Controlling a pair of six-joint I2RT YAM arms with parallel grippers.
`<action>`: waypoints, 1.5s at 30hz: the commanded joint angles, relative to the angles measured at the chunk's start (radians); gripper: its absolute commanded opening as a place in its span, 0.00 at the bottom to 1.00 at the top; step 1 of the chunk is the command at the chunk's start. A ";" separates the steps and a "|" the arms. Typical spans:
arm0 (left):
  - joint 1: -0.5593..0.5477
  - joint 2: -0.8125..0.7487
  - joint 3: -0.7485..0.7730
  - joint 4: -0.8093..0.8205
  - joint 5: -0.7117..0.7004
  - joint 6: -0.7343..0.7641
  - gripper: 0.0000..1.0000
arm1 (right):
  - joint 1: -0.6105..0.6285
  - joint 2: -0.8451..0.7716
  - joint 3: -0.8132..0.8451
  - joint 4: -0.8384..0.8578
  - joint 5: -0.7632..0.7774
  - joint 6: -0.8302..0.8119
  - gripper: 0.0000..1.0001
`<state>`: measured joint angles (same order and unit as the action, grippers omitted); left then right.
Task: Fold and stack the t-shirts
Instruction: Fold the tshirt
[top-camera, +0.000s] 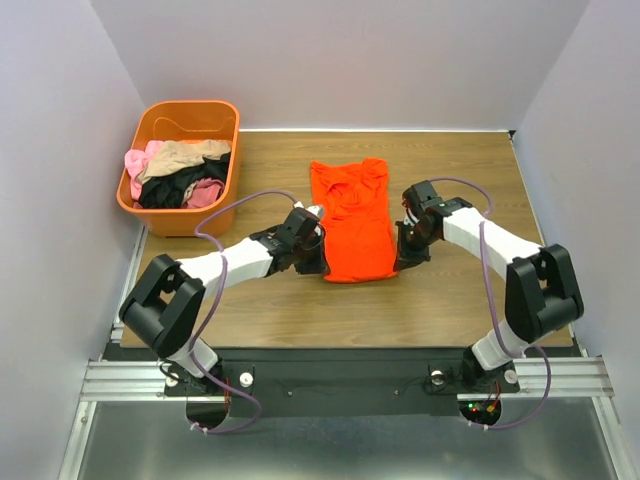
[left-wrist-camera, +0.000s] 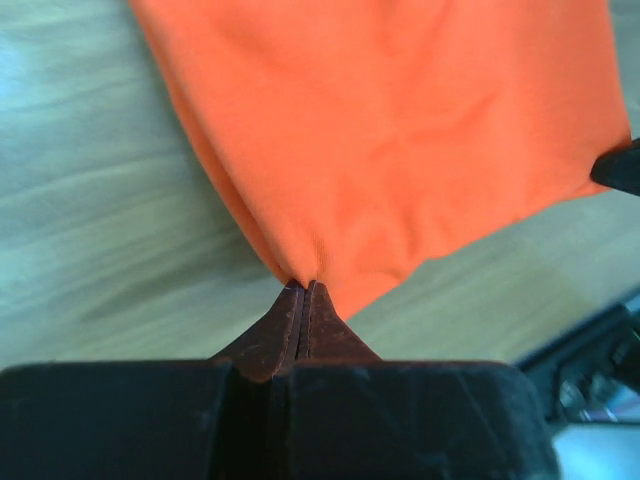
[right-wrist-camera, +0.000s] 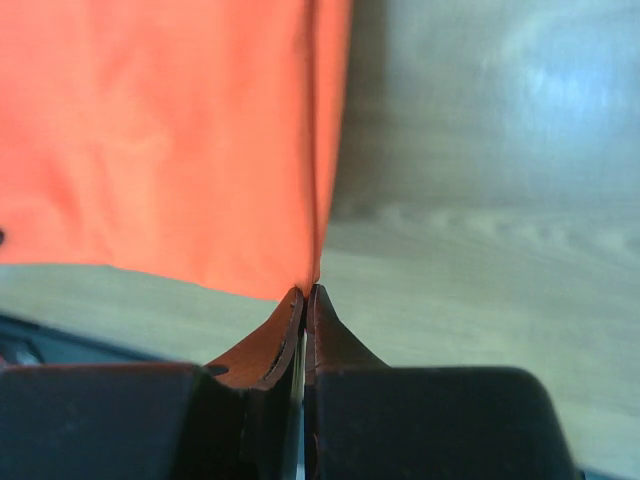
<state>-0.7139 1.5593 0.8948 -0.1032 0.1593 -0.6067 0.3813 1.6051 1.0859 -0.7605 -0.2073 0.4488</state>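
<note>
Two robot arms reach over a wooden table, one at each near corner of an orange t-shirt that lies flat mid-table, narrowed into a long strip. On the near-left corner the left gripper is pinched closed, cloth caught between its tips; the right gripper grips the near-right corner the same way. Pink, tan and black shirts sit heaped in an orange tub at the far left. The crosswise fold seems to be in hand; next, both arms should lift together and carry the hem toward the collar, keeping it level
</note>
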 joint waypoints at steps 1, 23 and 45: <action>-0.022 -0.096 -0.033 -0.072 0.114 0.016 0.00 | 0.013 -0.103 0.032 -0.161 -0.033 -0.047 0.00; -0.147 -0.309 0.047 -0.210 0.190 -0.180 0.00 | 0.037 -0.266 0.288 -0.369 -0.112 0.070 0.00; 0.126 -0.133 0.156 -0.089 0.325 -0.088 0.00 | 0.036 0.102 0.664 -0.232 0.115 0.025 0.00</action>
<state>-0.6079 1.4273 0.9920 -0.2314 0.4526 -0.7269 0.4133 1.6752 1.6703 -1.0393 -0.1341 0.4965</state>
